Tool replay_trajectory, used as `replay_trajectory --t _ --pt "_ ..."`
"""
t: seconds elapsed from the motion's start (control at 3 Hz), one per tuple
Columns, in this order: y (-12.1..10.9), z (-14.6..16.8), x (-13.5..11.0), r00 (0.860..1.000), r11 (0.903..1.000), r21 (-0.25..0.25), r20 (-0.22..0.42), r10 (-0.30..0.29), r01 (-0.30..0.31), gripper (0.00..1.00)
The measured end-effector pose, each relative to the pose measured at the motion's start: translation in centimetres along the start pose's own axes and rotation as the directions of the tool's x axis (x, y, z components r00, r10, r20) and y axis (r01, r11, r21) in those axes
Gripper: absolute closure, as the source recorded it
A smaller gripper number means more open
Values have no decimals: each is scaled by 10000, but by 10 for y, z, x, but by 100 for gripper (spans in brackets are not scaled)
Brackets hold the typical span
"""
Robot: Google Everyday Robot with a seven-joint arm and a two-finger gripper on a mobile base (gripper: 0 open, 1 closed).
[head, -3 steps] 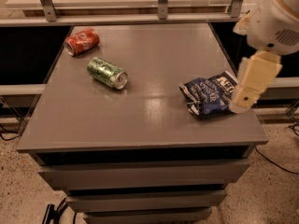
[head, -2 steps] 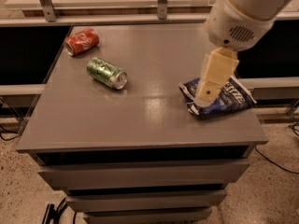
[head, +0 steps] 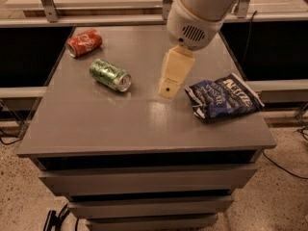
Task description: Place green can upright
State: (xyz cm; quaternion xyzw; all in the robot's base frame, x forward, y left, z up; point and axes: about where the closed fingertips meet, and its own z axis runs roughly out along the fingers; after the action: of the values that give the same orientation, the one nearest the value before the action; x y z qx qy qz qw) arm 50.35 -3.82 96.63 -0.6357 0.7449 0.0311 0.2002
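Lying on its side: green can [head: 109, 75], left half of the grey worktop [head: 120, 124], roughly midway between back and front edges. Long axis runs diagonally; the silver end faces the front-right. Not upright. Nothing touches it. Cannot tell whether it is opened or what it holds.

Red soda can [head: 84, 43], also on its side, near the back-left corner, behind the green can and apart from it. Contents not visible.

Dark blue snack bag [head: 224, 97] with white lettering, crumpled, lying flat by the right edge. Top looks scrunched; what is inside does not show.

End effector [head: 167, 90]: cream-coloured, pointing down, hanging under the white arm housing [head: 207, 8] over the middle of the worktop. Its tip sits between the green can and the snack bag, nearer the bag, touching neither. Grasp state: cannot tell from this view. Nothing seen held.

Drawer fronts [head: 144, 182] stacked beneath the worktop, all shut.
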Motion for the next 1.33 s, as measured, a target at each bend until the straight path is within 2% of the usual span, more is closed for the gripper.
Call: replay_trajectory --t 0.33,0.67,1.33 --pt "1 12 -24 9995 9999 -139 306 -70 75 0" --pt "0 25 -43 9993 9997 -180 336 -138 145 0" --pt "-20 65 -64 9998 9990 -430 -193 -100 91 0"
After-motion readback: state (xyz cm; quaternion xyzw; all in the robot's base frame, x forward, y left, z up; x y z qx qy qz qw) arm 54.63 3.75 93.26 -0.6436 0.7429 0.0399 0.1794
